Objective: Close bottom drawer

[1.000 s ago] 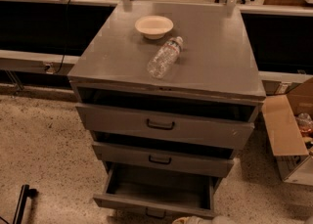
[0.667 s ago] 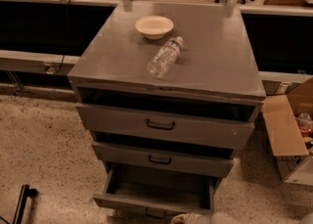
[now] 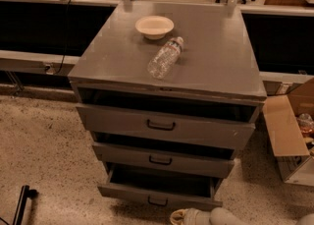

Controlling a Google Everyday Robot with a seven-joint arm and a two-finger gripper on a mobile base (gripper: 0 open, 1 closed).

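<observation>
Bottom drawer (image 3: 147, 193), lowest in the cabinet (image 3: 216, 57), sticks out approx. furthest of the three: not fully closed yet. Our claw (image 3: 185, 216) sits low at the cabinet's foot, just before that drawer front; it's shut. Part of the push left, we reckon.

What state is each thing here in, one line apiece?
bottom drawer: open, pulled out farthest.
middle drawer: partly open.
top drawer: partly open.
bowl: upright, looks empty.
bottle: lying on its side.
cardboard box: flap open.
gripper: low, just in front of the bottom drawer.
</observation>
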